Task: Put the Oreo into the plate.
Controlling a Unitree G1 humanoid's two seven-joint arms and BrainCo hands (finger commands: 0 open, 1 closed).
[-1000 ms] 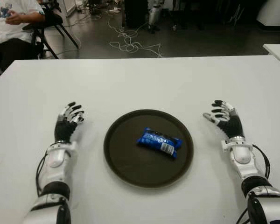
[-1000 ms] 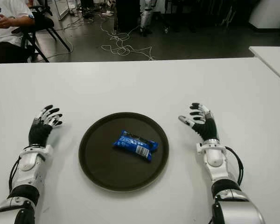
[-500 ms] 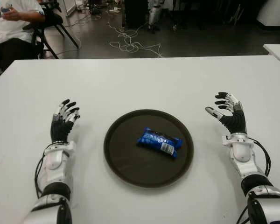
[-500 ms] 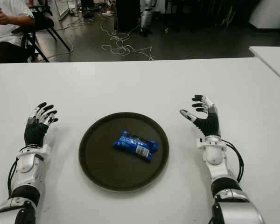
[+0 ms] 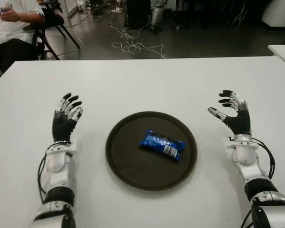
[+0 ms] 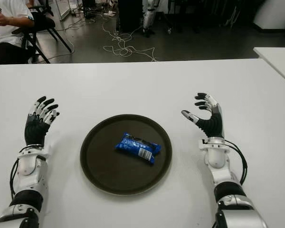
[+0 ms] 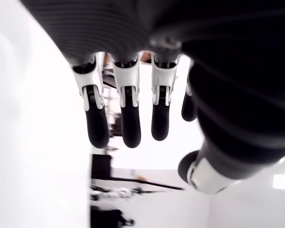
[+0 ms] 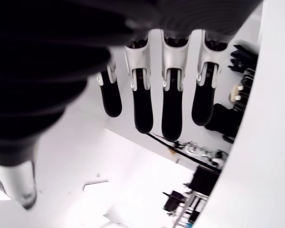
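A: Plate contents?
B: The blue Oreo packet (image 5: 162,144) lay inside the dark round plate (image 5: 121,161) on the white table (image 5: 147,83).
A: Changes?
B: Left hand (image 5: 64,122) and right hand (image 5: 232,116) had risen slightly, fingers spread, holding nothing, flanking the plate.

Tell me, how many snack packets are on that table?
1. A single blue Oreo packet lies inside the round dark plate, between the open left hand and the open right hand. No others show on the white table.
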